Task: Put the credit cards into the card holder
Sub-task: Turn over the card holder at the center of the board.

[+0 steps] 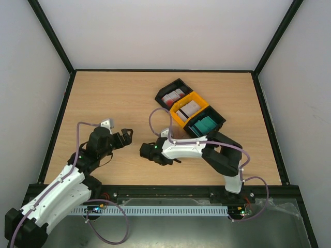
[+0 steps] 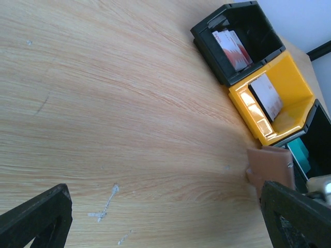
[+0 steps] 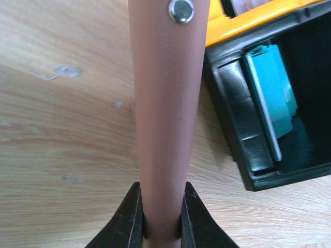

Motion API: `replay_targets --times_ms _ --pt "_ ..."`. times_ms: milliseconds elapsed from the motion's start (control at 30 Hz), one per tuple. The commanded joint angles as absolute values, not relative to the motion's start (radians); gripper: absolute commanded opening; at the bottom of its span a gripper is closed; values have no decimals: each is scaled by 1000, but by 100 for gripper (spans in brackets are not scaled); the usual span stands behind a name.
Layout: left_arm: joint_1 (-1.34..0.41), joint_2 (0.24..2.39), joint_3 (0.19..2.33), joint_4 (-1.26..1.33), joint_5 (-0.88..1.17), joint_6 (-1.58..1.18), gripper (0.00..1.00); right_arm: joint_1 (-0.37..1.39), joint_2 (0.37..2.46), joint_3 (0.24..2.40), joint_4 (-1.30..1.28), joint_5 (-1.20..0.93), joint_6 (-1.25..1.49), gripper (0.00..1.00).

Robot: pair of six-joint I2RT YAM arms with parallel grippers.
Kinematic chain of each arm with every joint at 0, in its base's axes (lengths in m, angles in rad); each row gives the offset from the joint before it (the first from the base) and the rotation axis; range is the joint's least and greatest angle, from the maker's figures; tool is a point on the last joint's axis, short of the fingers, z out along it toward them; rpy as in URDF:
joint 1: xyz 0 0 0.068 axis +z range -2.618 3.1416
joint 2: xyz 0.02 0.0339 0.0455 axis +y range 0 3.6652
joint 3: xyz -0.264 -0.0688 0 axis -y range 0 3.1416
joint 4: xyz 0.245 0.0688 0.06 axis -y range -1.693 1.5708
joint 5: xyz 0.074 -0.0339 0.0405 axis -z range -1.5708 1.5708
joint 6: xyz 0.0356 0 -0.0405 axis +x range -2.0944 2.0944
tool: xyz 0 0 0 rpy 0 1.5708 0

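Observation:
My right gripper (image 3: 161, 219) is shut on the reddish-brown card holder (image 3: 165, 103), which stands on edge between the jaws with its round snap (image 3: 181, 10) at the top. The holder also shows in the left wrist view (image 2: 271, 166), beside the trays. In the top view the right gripper (image 1: 147, 151) is low over the table, just in front of the trays. My left gripper (image 1: 125, 135) is open and empty, with its fingers (image 2: 36, 217) wide apart above bare wood. Red-and-white cards (image 2: 234, 47), whitish cards (image 2: 266, 95) and teal cards (image 3: 269, 88) sit in separate trays.
Three joined trays lie in a diagonal row right of centre: a black one (image 1: 164, 92), a yellow one (image 1: 177, 119) and a black one (image 1: 220, 119). The near black tray's wall (image 3: 243, 139) is close to the right of the held card holder. Black rails edge the table.

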State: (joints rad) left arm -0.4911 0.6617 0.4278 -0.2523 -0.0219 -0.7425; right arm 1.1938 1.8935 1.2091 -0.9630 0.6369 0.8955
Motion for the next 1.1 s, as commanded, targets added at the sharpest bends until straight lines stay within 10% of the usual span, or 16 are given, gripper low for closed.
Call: replay_targets --times_ms 0,533,1067 --pt "-478 667 473 -277 -43 -726 100 1230 1944 1266 -937 645 862 3" --pt "-423 740 497 -261 65 -739 100 1249 1873 1250 -413 224 766 63" --pt "-411 902 381 21 353 -708 99 959 1504 878 -313 309 746 48"
